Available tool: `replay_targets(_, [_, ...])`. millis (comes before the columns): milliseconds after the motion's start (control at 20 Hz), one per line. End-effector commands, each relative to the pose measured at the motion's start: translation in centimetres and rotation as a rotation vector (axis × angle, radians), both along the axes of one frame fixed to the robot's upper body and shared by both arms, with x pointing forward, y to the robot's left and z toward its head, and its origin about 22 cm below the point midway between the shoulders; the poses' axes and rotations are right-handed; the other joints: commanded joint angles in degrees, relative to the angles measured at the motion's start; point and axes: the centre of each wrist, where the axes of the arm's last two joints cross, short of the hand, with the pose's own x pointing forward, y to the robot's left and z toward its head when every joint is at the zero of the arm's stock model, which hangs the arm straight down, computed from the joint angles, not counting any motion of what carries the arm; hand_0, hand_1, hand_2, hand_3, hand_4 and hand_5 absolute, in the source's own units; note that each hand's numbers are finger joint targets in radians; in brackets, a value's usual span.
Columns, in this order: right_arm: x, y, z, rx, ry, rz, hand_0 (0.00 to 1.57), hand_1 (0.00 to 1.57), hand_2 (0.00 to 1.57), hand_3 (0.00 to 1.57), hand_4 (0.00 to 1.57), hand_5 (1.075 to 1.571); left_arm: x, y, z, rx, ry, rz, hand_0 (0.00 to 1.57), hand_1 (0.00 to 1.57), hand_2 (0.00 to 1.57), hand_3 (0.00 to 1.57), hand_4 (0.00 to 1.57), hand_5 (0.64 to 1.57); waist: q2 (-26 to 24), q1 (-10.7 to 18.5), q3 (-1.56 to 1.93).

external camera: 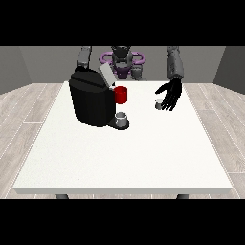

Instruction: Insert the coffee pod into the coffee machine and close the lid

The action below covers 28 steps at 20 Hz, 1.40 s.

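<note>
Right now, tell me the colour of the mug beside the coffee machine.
Red; the mug shows best in the front view.

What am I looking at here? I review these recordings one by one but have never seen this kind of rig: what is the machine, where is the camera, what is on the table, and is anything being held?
The camera stands across the white table and faces a humanoid robot, small at the top. Its arms reach toward you. On the table sits a black coffee machine with its lid raised, a red mug beside it and a small grey cup on its base. The hand at the view's right hangs with fingers spread beside a small grey coffee pod; it holds nothing. The other hand is hidden behind the machine.
</note>
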Motion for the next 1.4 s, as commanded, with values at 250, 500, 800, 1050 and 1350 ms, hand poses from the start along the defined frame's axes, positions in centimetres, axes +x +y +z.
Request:
replay_targets(250, [1.0,-0.4,0.5,-0.048,0.042,0.022,0.00,0.00,0.00,0.00,0.00,1.571,1.3,-1.3,-0.8,0.202,-0.081,-0.020,1.04,1.04,1.11,0.91,0.46,1.571,0.09,-1.50,-0.01])
replay_targets(500, [0.4,0.5,-2.6,-0.004,0.032,0.039,0.00,0.00,0.00,0.00,0.00,1.571,1.3,-1.7,-1.6,0.314,0.001,-0.089,0.83,0.83,1.00,0.86,0.34,1.571,0.40,-0.23,0.02])
replay_targets(800, [1.5,-0.3,-1.2,0.004,0.050,0.033,0.00,0.00,0.00,0.00,0.00,1.571,1.5,-0.7,-2.2,0.407,0.084,-0.110,0.79,0.79,0.96,0.85,0.39,1.571,-0.32,-1.01,0.00])
replay_targets(1050, [-0.1,-2.2,-4.9,0.007,0.116,0.009,0.00,0.00,0.00,0.00,0.00,1.571,1.9,-2.7,-3.1,0.389,0.099,-0.142,0.91,0.91,1.05,0.96,0.41,1.571,-2.67,-0.48,0.01])
replay_targets(1350, [1.2,-1.5,-2.6,-0.062,0.134,-0.044,0.00,0.00,0.00,0.00,0.00,1.571,2.8,-1.5,-1.3,0.273,-0.015,-0.166,1.37,1.37,1.37,1.30,0.48,1.571,-3.64,0.84,-0.02])
